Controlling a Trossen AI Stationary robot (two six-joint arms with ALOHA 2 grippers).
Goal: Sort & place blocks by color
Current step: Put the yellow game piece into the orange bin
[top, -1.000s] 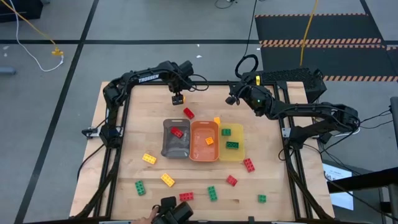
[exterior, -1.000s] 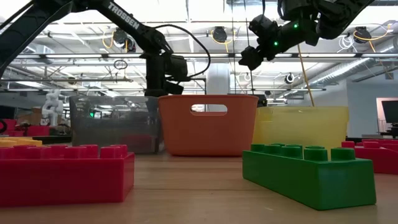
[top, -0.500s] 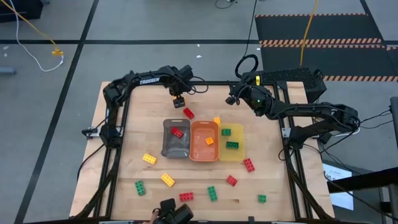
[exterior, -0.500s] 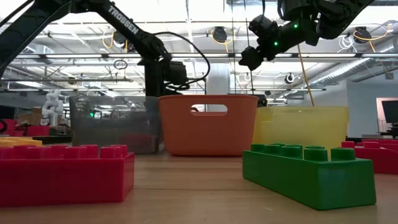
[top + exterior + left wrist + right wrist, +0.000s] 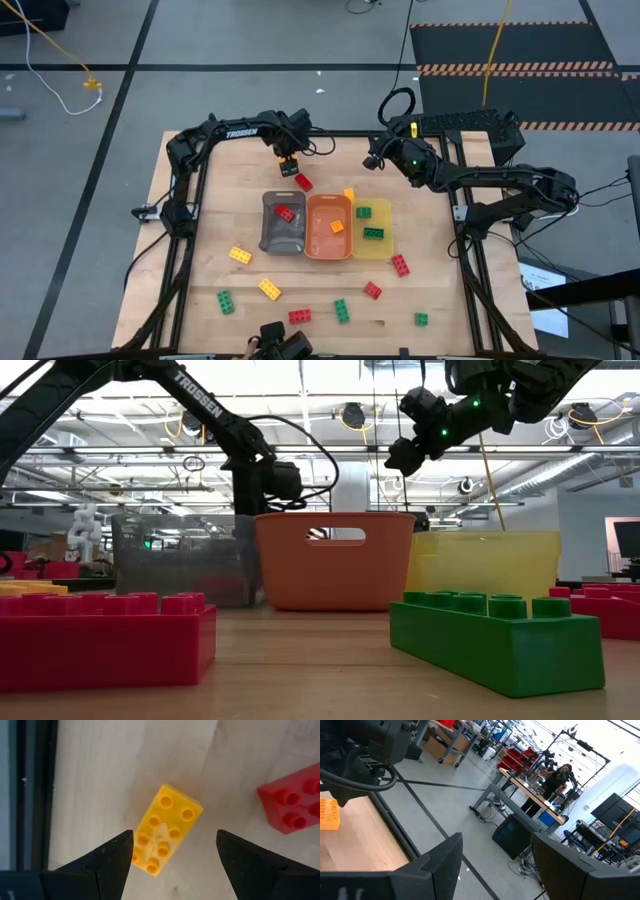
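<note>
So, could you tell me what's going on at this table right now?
Two robot arms are sorting toy blocks by colour into three trays. The left gripper is open over a yellow block at the table's far edge, next to a red block, and hasn't gripped it. The right gripper waits open and empty above the far edge, just right of the middle. The grey tray holds one red block, the orange tray an orange one, the yellow tray two green ones. About ten more lie loose.

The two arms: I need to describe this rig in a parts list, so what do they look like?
Both are black, slim, jointed arms with loose black cables looping along them. The left arm carries white TROSSEN lettering; the right arm shows a small green light near its wrist. Each ends in two dark, wedge-shaped jaws.
</note>
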